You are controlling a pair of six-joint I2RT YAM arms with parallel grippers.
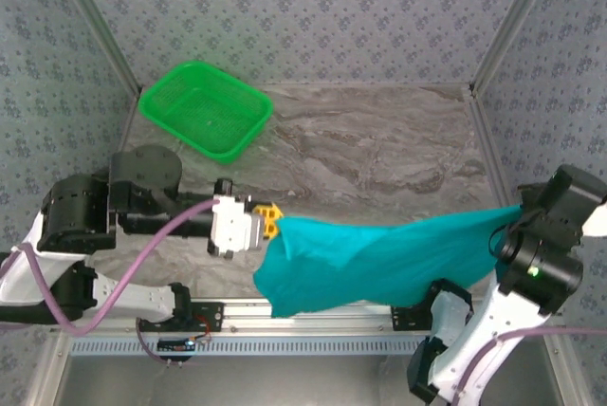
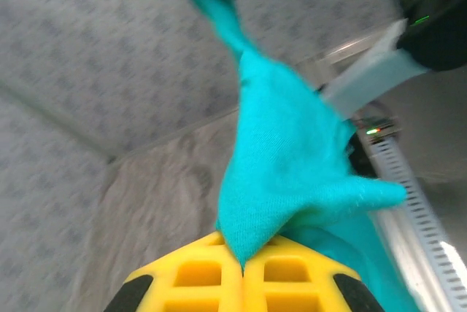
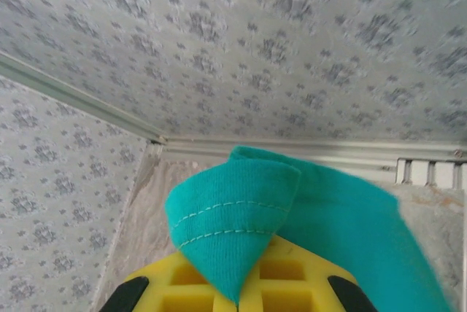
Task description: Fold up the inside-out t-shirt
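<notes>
The teal t-shirt (image 1: 379, 259) hangs stretched between my two grippers above the near edge of the table, sagging in the middle and bunched at its left end. My left gripper (image 1: 273, 220) is shut on the shirt's left end; in the left wrist view the cloth (image 2: 292, 173) rises from between the yellow fingers (image 2: 197, 275). My right gripper (image 1: 507, 226) is shut on the shirt's right end, where a stitched hem (image 3: 233, 228) pokes out of the yellow fingers (image 3: 299, 283). No print shows on the cloth.
A bright green mesh basket (image 1: 206, 109) sits at the back left of the marble-patterned table (image 1: 379, 150). Patterned walls enclose the table on three sides. An aluminium rail (image 1: 237, 316) runs along the near edge under the shirt.
</notes>
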